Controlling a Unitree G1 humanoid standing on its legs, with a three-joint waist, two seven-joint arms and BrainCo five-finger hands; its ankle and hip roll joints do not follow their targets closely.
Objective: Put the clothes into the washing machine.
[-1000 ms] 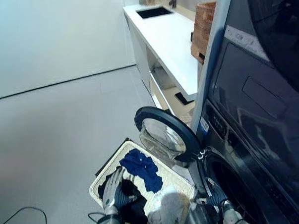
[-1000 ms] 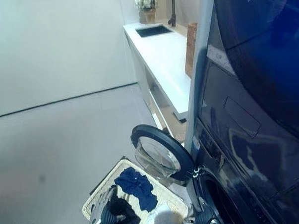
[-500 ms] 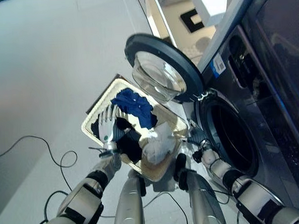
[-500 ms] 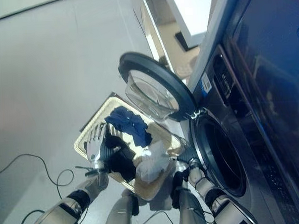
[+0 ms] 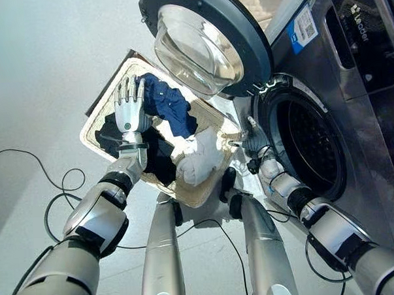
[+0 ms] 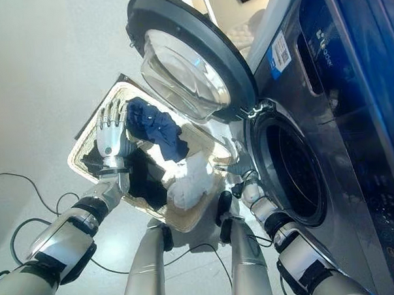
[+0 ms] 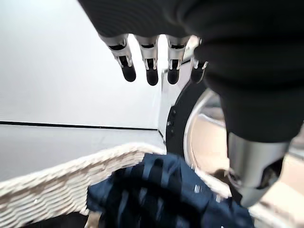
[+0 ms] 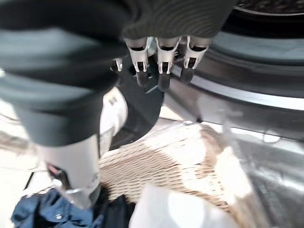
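A wicker laundry basket stands on the floor before the washing machine. It holds a dark blue garment, black clothes and a white garment. My left hand hovers open over the basket's far side, its straight fingers beside the blue garment. My right hand hangs open between the basket's near corner and the drum opening, holding nothing. The round glass door stands swung wide above the basket.
The machine's dark front panel rises at the right. Pale floor stretches to the left of the basket. The open door overhangs the basket's far end.
The camera has tilted further down and the scene has shifted. My left hand has moved from the black clothes toward the blue garment at the basket's far side.
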